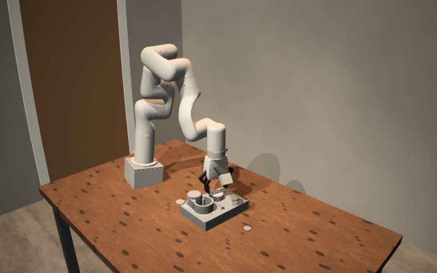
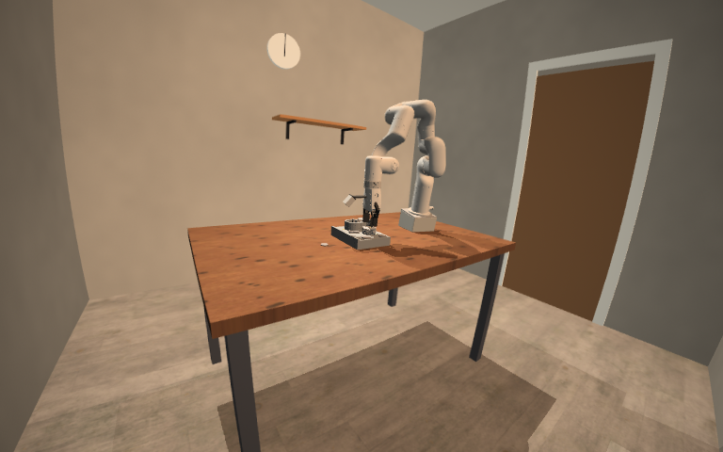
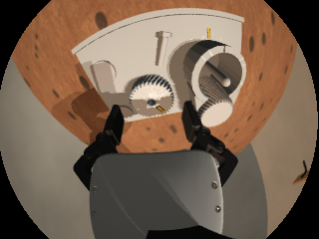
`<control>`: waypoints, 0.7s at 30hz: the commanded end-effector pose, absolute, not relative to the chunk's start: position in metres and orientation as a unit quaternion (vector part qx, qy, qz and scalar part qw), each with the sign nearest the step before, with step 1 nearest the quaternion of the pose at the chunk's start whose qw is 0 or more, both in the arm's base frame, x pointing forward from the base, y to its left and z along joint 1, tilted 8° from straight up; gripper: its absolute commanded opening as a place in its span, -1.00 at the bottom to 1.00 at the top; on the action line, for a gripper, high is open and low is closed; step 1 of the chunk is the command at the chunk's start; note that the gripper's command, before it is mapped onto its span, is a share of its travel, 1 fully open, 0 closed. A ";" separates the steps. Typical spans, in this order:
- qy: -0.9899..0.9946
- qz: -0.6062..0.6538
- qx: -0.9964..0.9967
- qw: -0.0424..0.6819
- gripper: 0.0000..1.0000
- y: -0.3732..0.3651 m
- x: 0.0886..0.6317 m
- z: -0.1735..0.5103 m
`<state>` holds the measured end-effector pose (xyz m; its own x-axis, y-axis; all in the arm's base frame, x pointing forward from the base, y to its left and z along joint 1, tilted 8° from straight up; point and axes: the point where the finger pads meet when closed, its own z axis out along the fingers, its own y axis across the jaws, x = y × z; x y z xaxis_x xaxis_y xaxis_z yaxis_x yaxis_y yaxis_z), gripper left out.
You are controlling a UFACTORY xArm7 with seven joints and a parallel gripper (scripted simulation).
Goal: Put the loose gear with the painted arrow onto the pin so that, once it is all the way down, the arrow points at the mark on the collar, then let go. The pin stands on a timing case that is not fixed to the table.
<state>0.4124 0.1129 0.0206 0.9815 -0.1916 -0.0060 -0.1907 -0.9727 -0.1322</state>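
The grey timing case (image 1: 214,209) lies on the wooden table; it also shows in the exterior view (image 2: 360,235). A dark collar ring (image 1: 203,205) on it surrounds an upright pin. In the wrist view the collar (image 3: 214,79) has a small yellow mark (image 3: 209,31) beside it. The loose gear (image 1: 218,196) lies flat on the case beside the collar, with a yellow arrow (image 3: 159,110) on its face (image 3: 152,94). My gripper (image 1: 216,187) (image 3: 152,110) hangs just above the gear, fingers open on either side, holding nothing.
A solid cylinder stands next to the collar. A low stub (image 1: 234,199) and a short peg (image 3: 162,43) are also on the case. Two small discs (image 1: 180,201) (image 1: 247,228) lie on the table. The arm's base block (image 1: 143,173) stands behind.
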 end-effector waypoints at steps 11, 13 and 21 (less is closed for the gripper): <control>0.096 -0.005 -0.993 0.067 0.87 0.114 0.414 0.015; 0.096 -0.005 -0.993 0.067 0.87 0.114 0.414 0.013; 0.096 -0.005 -0.993 0.067 0.87 0.115 0.414 0.007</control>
